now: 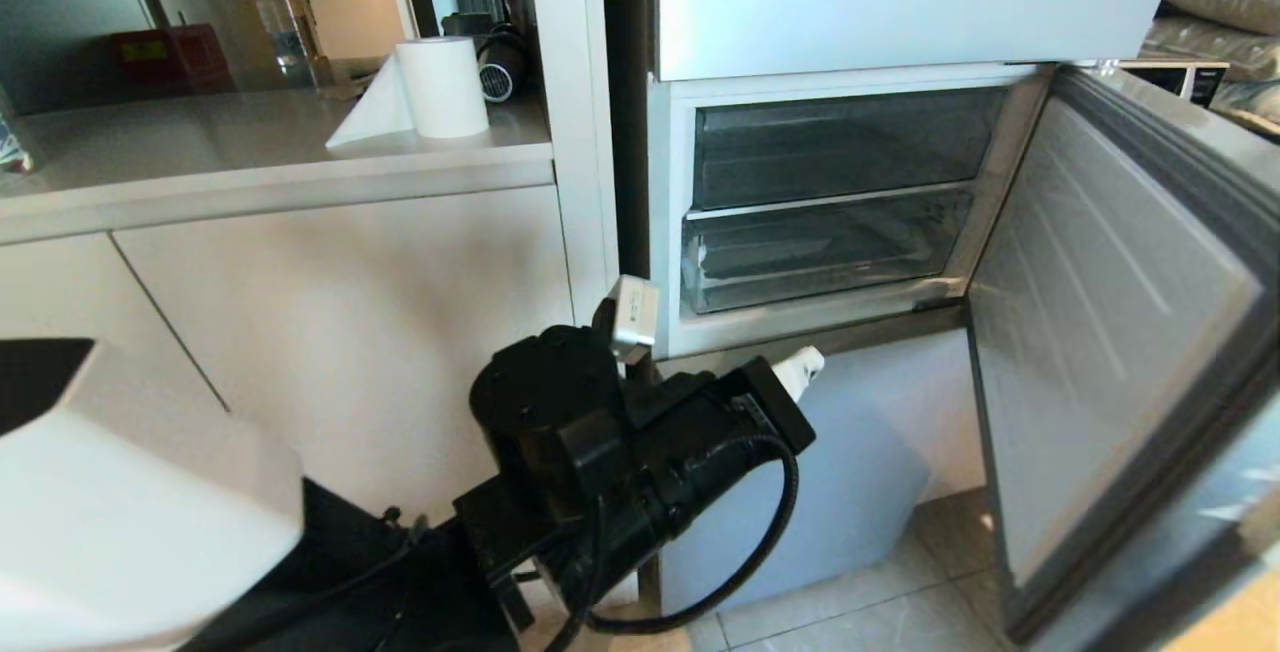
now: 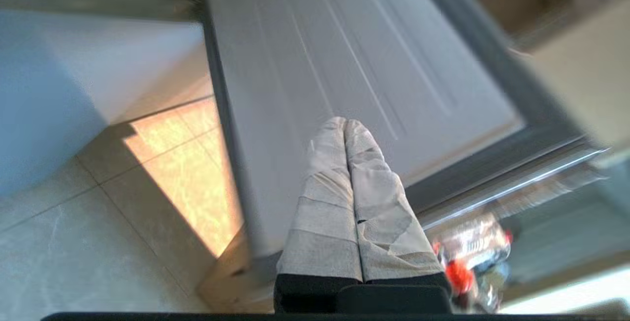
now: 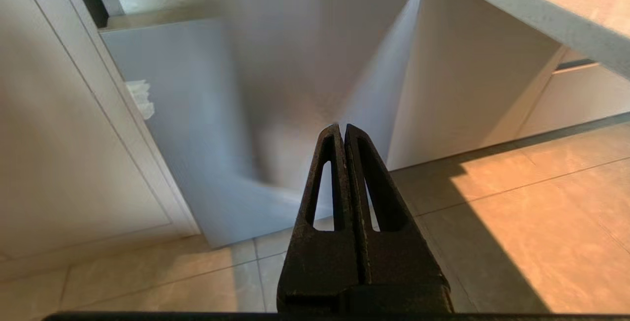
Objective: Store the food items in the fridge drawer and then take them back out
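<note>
Sitting pushed in behind the open fridge door, two clear drawers are stacked in the lit compartment: an upper drawer and a lower drawer with a thick transparent front lip. Which of them is the fridge drawer of the task cannot be told for certain, and no red fruit can be made out inside either. In the left wrist view a blurred patch of red and silver shows beside the taped fingers, too smeared to identify. The left gripper hangs low in front of the fridge, below the drawers and just before the closed grey lower door, its white-wrapped jaws pressed together on nothing; in the head view its pale tip sticks out past the black wrist. The right gripper points about level toward the fridge, its black jaws together and empty. On the worktop to the left stands a roll of paper towel, with a water bottle behind it.
</note>
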`<state>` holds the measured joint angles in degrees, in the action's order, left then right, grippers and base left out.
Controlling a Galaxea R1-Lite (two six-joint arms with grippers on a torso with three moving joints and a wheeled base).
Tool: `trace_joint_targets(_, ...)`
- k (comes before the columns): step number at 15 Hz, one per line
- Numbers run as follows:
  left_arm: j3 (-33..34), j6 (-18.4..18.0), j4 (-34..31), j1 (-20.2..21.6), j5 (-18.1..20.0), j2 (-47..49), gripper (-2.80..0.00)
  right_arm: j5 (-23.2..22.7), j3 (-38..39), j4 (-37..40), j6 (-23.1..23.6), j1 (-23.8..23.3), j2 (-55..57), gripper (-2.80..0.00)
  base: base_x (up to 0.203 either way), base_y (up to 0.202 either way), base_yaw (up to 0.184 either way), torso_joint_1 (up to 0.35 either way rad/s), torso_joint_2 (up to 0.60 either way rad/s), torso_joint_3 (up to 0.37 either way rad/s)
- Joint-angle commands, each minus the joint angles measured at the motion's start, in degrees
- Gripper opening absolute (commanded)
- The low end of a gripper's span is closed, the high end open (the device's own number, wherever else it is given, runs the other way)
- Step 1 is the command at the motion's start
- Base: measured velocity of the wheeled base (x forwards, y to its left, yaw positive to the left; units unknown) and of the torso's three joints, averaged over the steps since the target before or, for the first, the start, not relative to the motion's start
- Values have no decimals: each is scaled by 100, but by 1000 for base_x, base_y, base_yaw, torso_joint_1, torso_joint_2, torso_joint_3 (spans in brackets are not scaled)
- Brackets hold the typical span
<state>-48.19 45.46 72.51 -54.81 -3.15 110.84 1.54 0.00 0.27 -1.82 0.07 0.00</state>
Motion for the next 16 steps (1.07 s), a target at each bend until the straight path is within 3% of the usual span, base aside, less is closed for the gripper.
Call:
trace_joint_targets(1,233,-164,30,-144,-90,-668,-280,5,0,0,23,1,0,-280,0,0,0,0,0,0)
trace_joint_targets(5,480,-361,-266,-413,-276,-1356,-280,-4,0,0,6,1,0,-280,0,0,0,0,0,0)
trace_joint_targets(6,477,-561,-506,-426,-396,-1516,-280,-4,0,0,6,1,0,-280,0,0,0,0,0,0)
trace_joint_targets(10,361,-2596,-1988,-404,-751,-2518,-280,5,0,0,6,1,0,-280,0,0,0,0,0,0)
trace_joint_targets(11,267,-2894,-2326,-306,-883,-2811,-280,13,0,4,-26,1,0,-280,0,0,0,0,0,0)
trace_joint_targets(14,330,-3133,-3029,606,-1194,-3382,-280,57,-50,39,-89,-25,2,-280,0,0,0,0,0,0)
trace_joint_targets(16,780,-3552,-3246,1328,-1318,-3824,-280,372,-555,97,-136,-22,271,-280,0,0,0,0,0,0)
